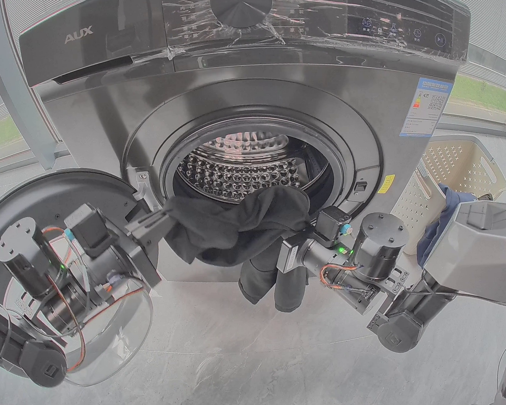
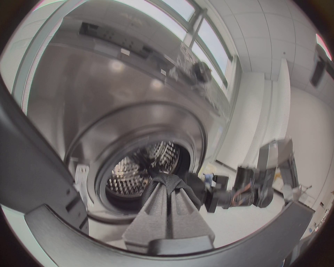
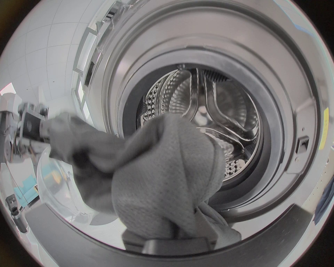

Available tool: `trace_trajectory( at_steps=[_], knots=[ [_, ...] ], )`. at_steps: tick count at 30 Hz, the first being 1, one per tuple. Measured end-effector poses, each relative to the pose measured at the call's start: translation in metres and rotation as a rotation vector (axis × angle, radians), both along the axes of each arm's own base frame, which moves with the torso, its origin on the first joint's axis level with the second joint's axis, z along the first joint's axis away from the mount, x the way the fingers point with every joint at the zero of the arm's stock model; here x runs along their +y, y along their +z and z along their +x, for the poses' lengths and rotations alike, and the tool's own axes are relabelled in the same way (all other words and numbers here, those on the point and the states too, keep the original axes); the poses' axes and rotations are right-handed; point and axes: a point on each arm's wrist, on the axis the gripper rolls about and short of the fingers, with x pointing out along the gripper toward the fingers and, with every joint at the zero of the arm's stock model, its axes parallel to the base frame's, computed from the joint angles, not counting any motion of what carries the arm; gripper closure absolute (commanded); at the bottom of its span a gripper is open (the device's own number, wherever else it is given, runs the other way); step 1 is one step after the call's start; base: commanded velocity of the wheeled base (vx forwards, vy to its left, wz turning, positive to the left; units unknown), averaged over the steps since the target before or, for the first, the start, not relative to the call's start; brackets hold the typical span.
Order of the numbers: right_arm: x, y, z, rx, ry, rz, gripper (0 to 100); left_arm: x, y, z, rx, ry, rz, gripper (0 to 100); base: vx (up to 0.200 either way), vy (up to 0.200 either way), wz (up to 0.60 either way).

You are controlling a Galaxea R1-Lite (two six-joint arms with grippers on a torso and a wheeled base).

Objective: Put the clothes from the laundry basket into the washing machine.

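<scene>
The left end effector (image 1: 163, 216) is clenched on one edge of a black garment (image 1: 237, 224), which stretches across to the right end effector (image 1: 289, 248). That one is closed on the cloth too. The washer (image 1: 85, 108) stands straight ahead, its steel drum (image 1: 239, 169) open behind the garment, which hangs at the mouth's lower rim, not yet inside. The door (image 1: 45, 192) is swung wide at the left. The basket (image 1: 463, 165) sits right of the washer, holding what looks like a blue cloth (image 1: 438, 221).
</scene>
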Motion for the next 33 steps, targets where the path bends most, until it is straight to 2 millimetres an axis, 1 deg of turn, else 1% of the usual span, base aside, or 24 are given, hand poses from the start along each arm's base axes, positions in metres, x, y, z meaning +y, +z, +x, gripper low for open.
trace_trajectory(
  at_steps=[3,10,14,15,20,25,30,33],
  knots=[
    [-0.001,0.006,-0.002,-0.011,0.002,0.01,100,0.002,-0.022,-0.001,0.055,-0.013,0.072,100,0.0,0.0,0.0],
    [0.0,0.016,-0.004,-0.032,0.005,0.028,100,0.004,-0.065,-0.009,0.186,-0.088,0.185,100,0.0,0.0,0.0],
    [0.0,0.018,-0.004,-0.038,0.007,0.033,100,0.003,-0.078,-0.008,0.22,-0.095,0.21,100,0.0,0.0,0.0],
    [0.001,0.018,-0.004,-0.039,0.008,0.034,100,0.003,-0.08,-0.007,0.216,-0.094,0.21,0,0.0,0.0,0.0],
    [0.002,0.02,-0.004,-0.045,0.01,0.04,100,0.003,-0.093,-0.004,0.242,-0.094,0.226,0,0.0,0.0,0.0],
    [0.002,0.021,-0.004,-0.049,0.01,0.044,100,0.001,-0.105,-0.012,0.29,-0.118,0.265,0,0.0,0.0,0.0],
    [0.004,0.022,-0.004,-0.05,0.013,0.049,100,-0.001,-0.112,-0.02,0.293,-0.147,0.312,0,0.0,0.0,0.0],
    [0.004,0.022,-0.005,-0.047,0.014,0.052,100,-0.007,-0.112,-0.02,0.283,-0.167,0.312,0,0.0,0.0,0.0]
  ],
)
